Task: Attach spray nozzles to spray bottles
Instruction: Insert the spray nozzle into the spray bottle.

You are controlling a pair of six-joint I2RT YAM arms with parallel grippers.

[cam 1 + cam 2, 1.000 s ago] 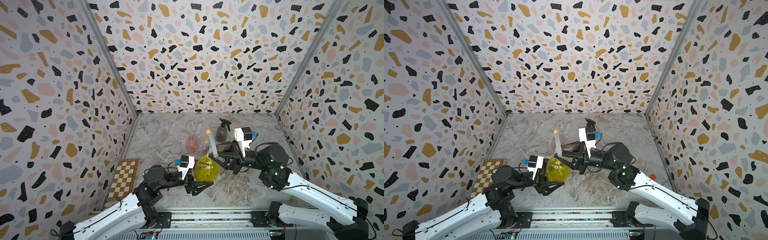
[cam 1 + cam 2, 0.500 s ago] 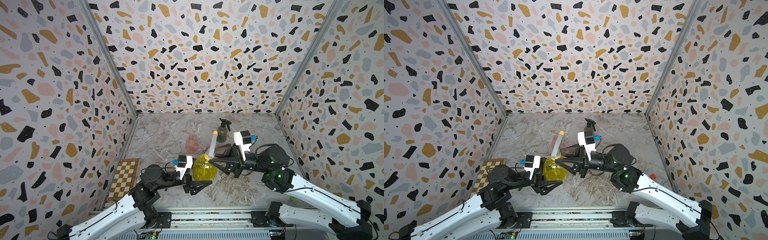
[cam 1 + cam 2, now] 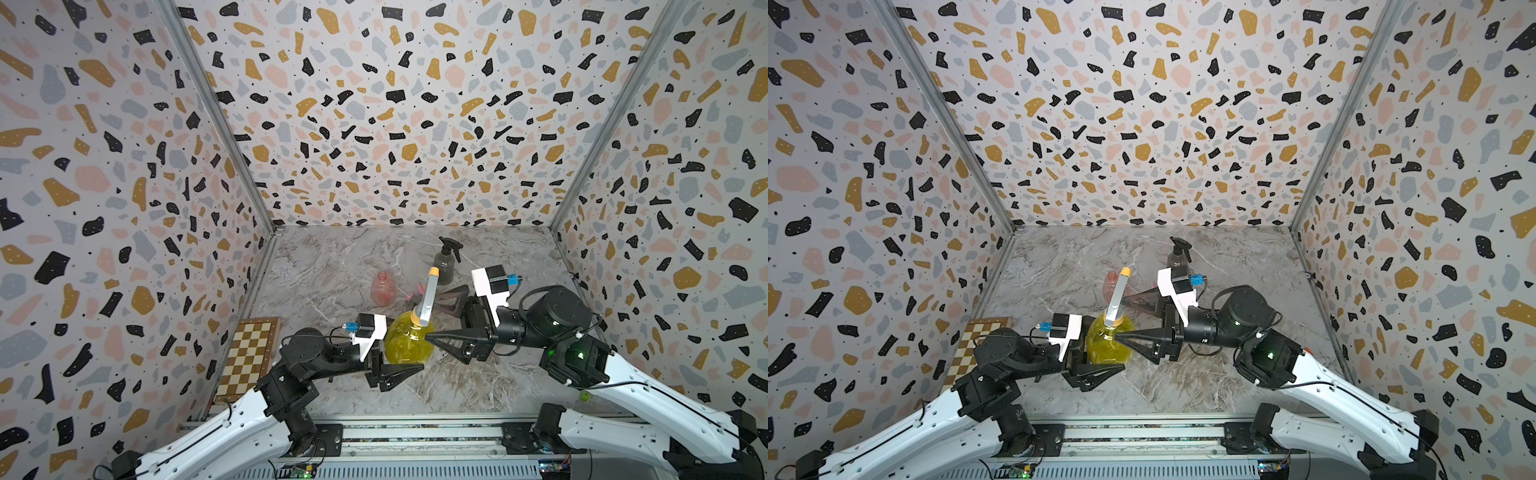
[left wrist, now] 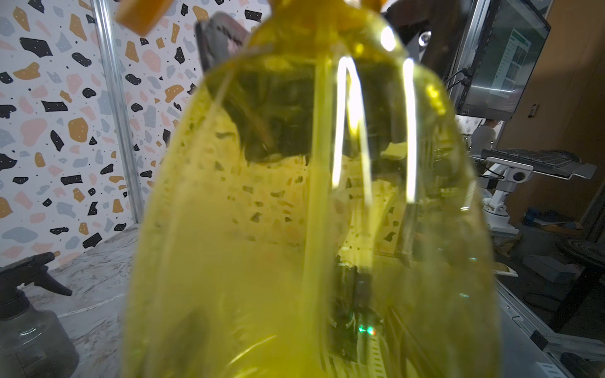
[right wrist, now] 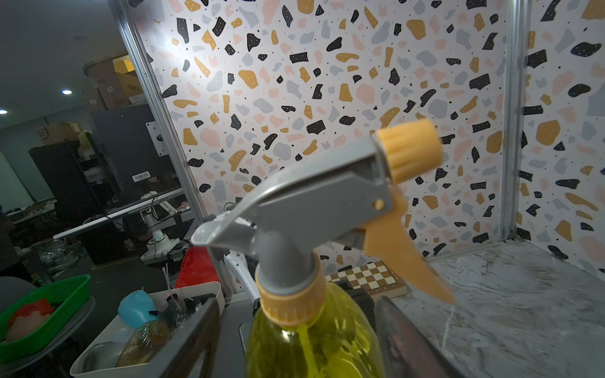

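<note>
The round yellow bottle (image 3: 408, 345) (image 3: 1108, 347) is off the table, with my left gripper (image 3: 405, 361) shut on its body; one finger (image 3: 397, 372) shows in front and the other is hidden behind. In the left wrist view the yellow bottle (image 4: 294, 212) fills the picture. The grey nozzle (image 3: 428, 297) (image 5: 327, 203) with its orange collar (image 5: 289, 302) sits on the neck, tip pointing up. My right gripper (image 3: 432, 318) (image 5: 298, 330) is open, its jaws apart on either side of the neck. The dark-grey bottle (image 3: 444, 268) carries a black nozzle. The pink bottle (image 3: 381, 289) stands bare, with a small pink piece (image 3: 410, 296) beside it.
A chessboard (image 3: 249, 357) (image 5: 366, 278) lies by the left wall. Speckled walls close the marble floor (image 3: 478, 386) on three sides. The dark-grey bottle (image 4: 29, 327) stands close behind the two grippers.
The right gripper lowered the grey nozzle onto the yellow bottle's neck, then opened and let go of it. The left gripper kept hold of the bottle and shifted slightly.
</note>
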